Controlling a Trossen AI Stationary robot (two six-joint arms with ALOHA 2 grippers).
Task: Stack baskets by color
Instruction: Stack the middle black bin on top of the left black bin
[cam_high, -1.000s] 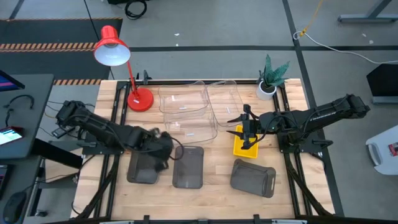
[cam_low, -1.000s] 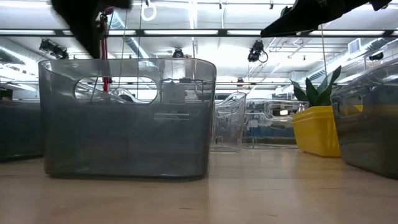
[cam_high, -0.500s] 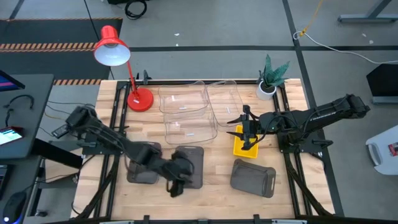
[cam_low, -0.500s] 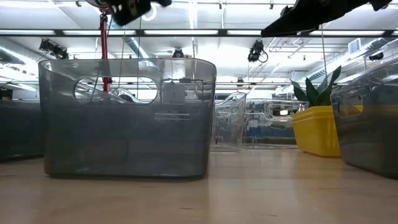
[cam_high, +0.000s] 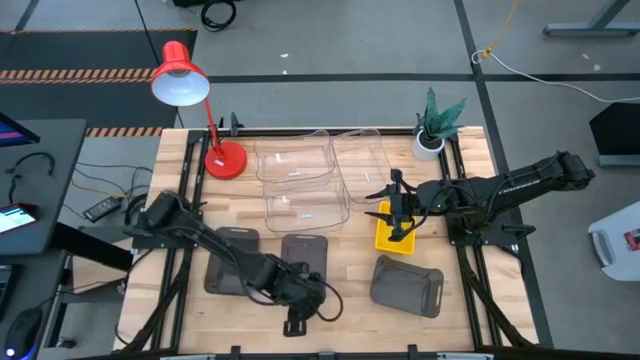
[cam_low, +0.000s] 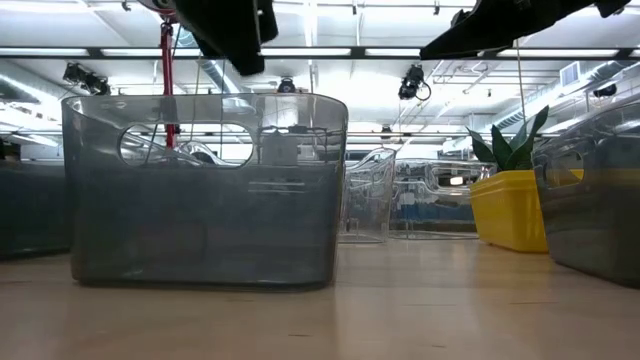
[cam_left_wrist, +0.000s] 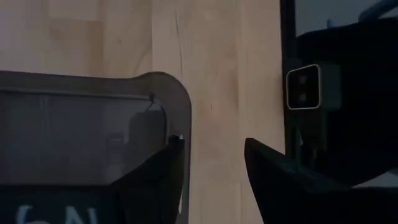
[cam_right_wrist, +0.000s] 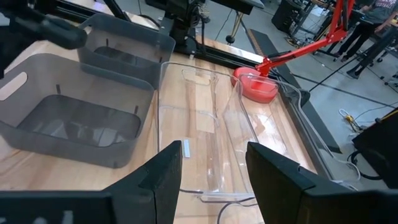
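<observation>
Left gripper (cam_high: 298, 322) down at the table's front edge, fingers spread over the near rim of the middle grey basket (cam_high: 303, 268), one each side, not clamped as far as visible; right gripper (cam_high: 398, 228) parked part open over the yellow basket (cam_high: 387, 240), holding nothing; clear baskets (cam_high: 296, 163) sitting by the lamp (cam_high: 180, 78)
</observation>
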